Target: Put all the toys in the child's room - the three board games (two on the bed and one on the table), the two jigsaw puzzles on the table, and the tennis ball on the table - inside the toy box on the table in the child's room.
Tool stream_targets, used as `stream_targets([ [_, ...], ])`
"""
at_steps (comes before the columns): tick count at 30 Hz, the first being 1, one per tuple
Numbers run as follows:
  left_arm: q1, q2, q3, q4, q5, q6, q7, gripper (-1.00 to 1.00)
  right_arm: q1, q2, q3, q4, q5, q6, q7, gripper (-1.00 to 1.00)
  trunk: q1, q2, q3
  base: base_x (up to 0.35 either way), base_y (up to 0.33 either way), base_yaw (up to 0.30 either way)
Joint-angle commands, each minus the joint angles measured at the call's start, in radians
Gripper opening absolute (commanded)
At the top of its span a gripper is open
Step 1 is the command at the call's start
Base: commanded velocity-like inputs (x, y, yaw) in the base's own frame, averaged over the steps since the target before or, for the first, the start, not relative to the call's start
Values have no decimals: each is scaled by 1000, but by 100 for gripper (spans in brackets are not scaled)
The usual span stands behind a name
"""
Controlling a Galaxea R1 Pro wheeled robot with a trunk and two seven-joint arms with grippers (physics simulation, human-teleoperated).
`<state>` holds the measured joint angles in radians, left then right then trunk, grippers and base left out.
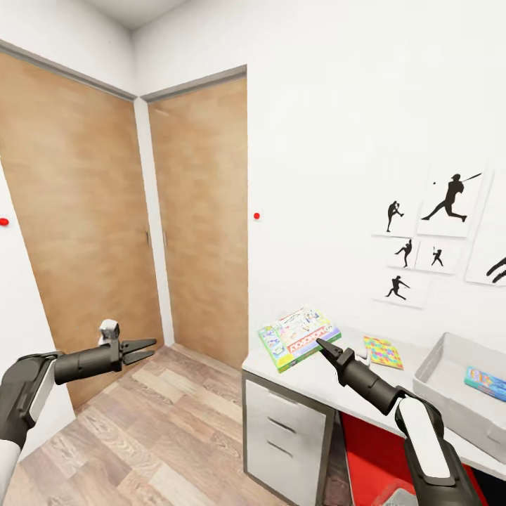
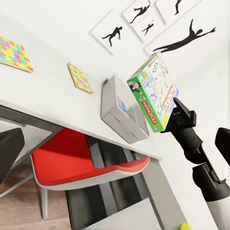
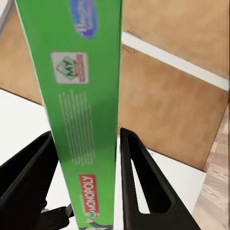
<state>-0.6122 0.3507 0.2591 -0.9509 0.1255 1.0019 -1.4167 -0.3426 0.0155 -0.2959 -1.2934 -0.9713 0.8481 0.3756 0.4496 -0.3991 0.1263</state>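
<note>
board game [image 1: 299,337]: white-green monopoly box with a red logo, held tilted above the near end of the counter, its green edge face turned toward my right wrist camera [image 3: 79,110].
right pincer [image 1: 325,345]: my two dark fingers [image 3: 141,187] sit on either side of the box's green edge, closed onto it; the arm reaches up from below right in the head view.
left pincer [image 1: 144,349]: held out over the wooden floor, well apart from the counter, its two prongs wide open with nothing between them.
toy box [image 1: 450,383]: grey sloped bin on the counter at my right, well apart from the held box; a blue board game [image 1: 485,383] lies flat inside it.
jigsaw puzzles: one coloured mat [image 1: 383,352] lies flat on the counter between the held box and the toy box; the left wrist view shows it [image 2: 80,78] and a second mat [image 2: 14,53] farther along the same top.
tennis ball [image 2: 184,226]: a small yellow-green spot at the lower edge of the left wrist view; what it rests on i cannot tell.
counter [image 1: 309,383]: white top, grey side, white drawers with bar handles facing me.
chair [image 2: 81,165]: red seat tucked under the counter.
wall: white, with black baseball silhouettes [image 1: 448,200] above the counter.
doors [image 1: 200,225]: two wooden panels in the corner to my left.
</note>
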Motion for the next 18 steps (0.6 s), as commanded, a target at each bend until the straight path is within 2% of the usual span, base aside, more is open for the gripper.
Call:
stream_targets([
  [1, 0, 0, 0, 0, 2, 11, -2, 100, -1, 1, -3, 0, -3, 8, 5, -100, 0, -1, 0, 0, 0, -282],
  [18, 0, -1, 1, 0, 1, 8, -2, 100, -1, 3, -3, 0, -3, 7, 5, -100, 0, -1, 0, 0, 0, -282],
])
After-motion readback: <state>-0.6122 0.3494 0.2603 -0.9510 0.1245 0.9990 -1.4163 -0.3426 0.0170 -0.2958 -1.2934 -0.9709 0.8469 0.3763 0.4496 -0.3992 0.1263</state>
